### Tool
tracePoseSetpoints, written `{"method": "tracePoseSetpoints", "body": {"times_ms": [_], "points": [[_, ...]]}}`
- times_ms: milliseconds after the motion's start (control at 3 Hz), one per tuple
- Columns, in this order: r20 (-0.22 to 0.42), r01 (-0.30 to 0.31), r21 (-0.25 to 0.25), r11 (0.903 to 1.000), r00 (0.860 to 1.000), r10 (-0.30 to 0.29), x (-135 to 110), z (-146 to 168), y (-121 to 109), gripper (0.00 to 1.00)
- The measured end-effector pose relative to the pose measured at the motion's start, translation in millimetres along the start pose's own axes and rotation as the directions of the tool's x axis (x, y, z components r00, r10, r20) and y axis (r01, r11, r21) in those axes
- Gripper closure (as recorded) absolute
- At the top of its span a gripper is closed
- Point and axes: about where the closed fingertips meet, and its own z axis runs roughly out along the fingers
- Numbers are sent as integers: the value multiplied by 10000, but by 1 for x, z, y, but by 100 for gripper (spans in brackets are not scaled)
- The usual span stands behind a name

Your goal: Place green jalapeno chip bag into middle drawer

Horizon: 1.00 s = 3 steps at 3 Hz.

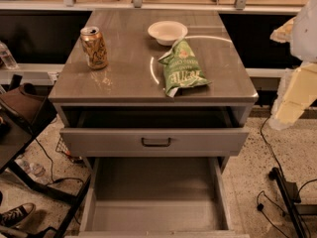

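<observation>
The green jalapeno chip bag (182, 68) lies flat on the right half of the grey cabinet top (129, 83), just in front of a white bowl. The middle drawer (156, 192) is pulled far out at the bottom, showing a bare grey floor and low side walls. My gripper (290, 100) hangs at the right edge of the camera view, beside and to the right of the cabinet. It is well apart from the bag and holds nothing that I can see.
A golden soda can (94, 47) stands upright on the left of the top. A white bowl (167, 32) sits at the back. The drawer with the dark loop handle (156, 142) is slightly open above the middle drawer. A chair and cables are at left (25, 113), and cables lie on the floor at right (282, 182).
</observation>
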Motion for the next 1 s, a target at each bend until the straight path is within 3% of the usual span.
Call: {"method": "tracePoseSetpoints", "body": {"times_ms": [333,667,1000], "points": [[137,-68,119,9999,9999,66,-3,-1,-3,0],[508,-736,556,9957,9962,708,-10,3,-20,0],[1269,-2355,1208,9643,9671,2203,-28,19,-74,0]]}}
